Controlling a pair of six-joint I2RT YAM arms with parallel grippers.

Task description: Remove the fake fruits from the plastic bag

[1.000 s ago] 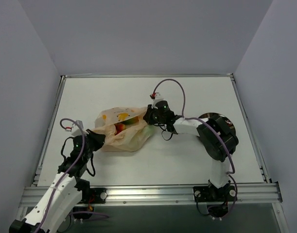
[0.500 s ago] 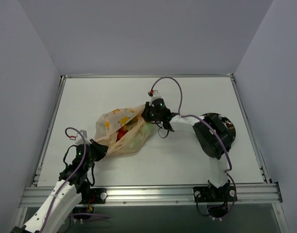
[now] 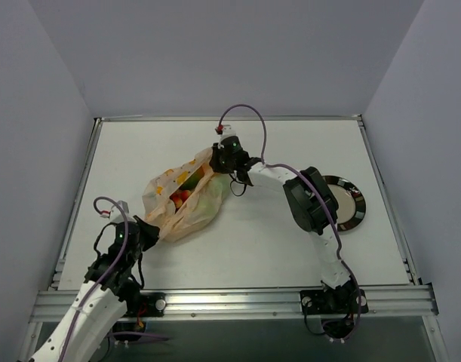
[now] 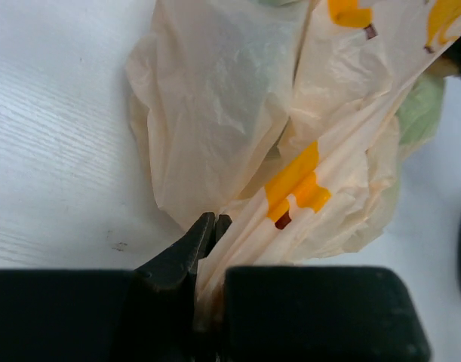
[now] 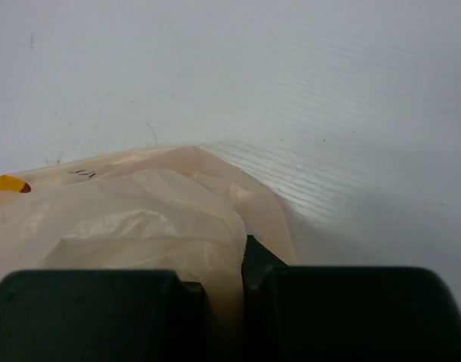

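Both arms have pulled apart: right gripper (image 3: 218, 161) went up-left w/ one edge of the bag (image 3: 191, 217), left gripper (image 3: 149, 231) drew back. Bag now stretched diagonally, fruits (image 3: 182, 195) showing inside. Both pinch thin film, jaws pressed together. Prob. best: keep tension, tip gently so fruits roll out, no tearing.

Count, one plastic bag (image 3: 186, 207). Fake fruits (image 3: 182, 197) inside bag: two colour patches visible at mouth, one red, one yellow-green; full count not determinable through film. Orange printed marks (image 4: 294, 181) on bag, left wrist view: three. Count, one dark round plate (image 3: 352, 197), partly hidden by arm. Arms: two. Pincers: two, namely left pincer (image 3: 151, 226) and right pincer (image 3: 215, 162). Count, one desk (image 3: 275, 249).
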